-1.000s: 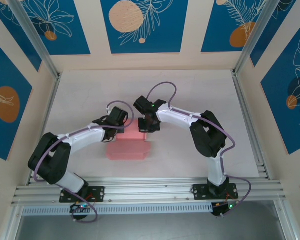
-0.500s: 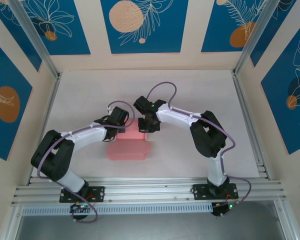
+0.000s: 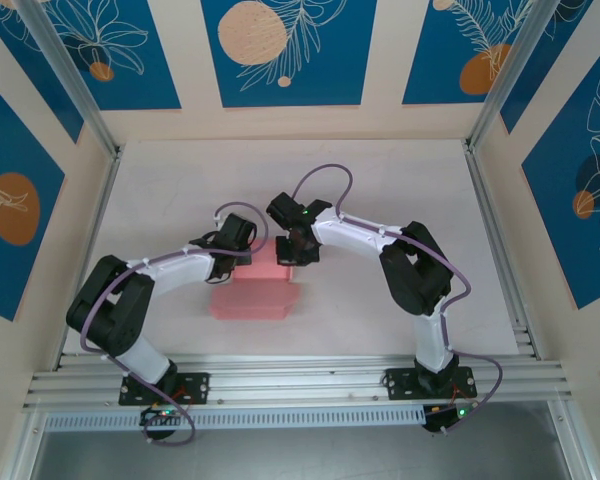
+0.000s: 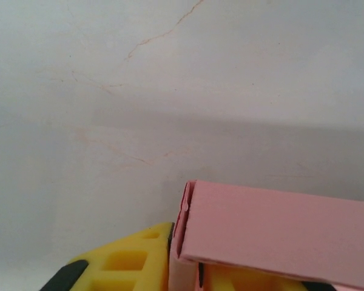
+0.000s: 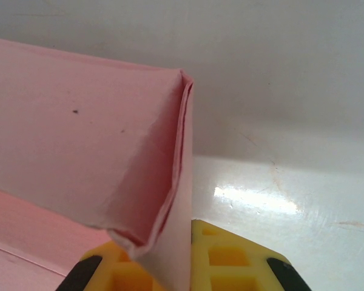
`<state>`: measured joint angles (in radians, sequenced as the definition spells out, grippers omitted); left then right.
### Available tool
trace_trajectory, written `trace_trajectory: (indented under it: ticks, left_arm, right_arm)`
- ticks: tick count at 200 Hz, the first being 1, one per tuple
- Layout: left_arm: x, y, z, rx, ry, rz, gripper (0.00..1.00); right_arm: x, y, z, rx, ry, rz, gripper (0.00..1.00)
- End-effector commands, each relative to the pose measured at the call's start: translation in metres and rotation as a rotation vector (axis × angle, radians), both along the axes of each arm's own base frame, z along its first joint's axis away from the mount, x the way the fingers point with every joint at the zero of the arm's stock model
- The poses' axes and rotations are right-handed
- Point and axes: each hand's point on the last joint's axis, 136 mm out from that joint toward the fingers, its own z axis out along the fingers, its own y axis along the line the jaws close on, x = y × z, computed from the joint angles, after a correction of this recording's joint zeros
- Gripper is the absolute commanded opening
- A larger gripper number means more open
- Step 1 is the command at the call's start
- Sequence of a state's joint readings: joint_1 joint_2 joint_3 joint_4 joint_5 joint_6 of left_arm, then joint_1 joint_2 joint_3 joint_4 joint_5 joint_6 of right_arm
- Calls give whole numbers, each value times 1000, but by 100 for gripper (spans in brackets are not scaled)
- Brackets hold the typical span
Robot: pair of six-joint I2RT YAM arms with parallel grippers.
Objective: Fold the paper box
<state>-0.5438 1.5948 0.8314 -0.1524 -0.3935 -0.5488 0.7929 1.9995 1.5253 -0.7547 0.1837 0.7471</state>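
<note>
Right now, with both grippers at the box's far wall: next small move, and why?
Probably close the left gripper on its corner of the raised wall. The right gripper is shut on the other corner of the paper box, layers pinched; on the left the wall sits between the fingers, but a dark gap shows beside it. Both ends held should fold evenly.

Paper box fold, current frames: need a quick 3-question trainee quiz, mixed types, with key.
1. True or false: the paper box lies fully flat, no panel raised.
2. What sits between the right gripper's fingers? A) a pink card panel B) a purple cable C) nothing
3. What colour are the left gripper's fingers?
Key: 1 false, a panel stands up; 2 A; 3 yellow.
</note>
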Motion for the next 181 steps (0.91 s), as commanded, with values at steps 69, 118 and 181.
trace_trajectory:
  ticks: [69, 118, 181]
  left_arm:
    - [-16, 66, -14, 319, 79, 182, 8]
    - [-16, 35, -24, 132, 81, 90, 18]
    - [-24, 26, -34, 89, 131, 51, 23]
  right_arm:
    - [-1, 6, 8, 17, 1, 6, 0]
    - [0, 11, 5, 29, 12, 10, 0]
    - [1, 13, 6, 31, 11, 15, 0]
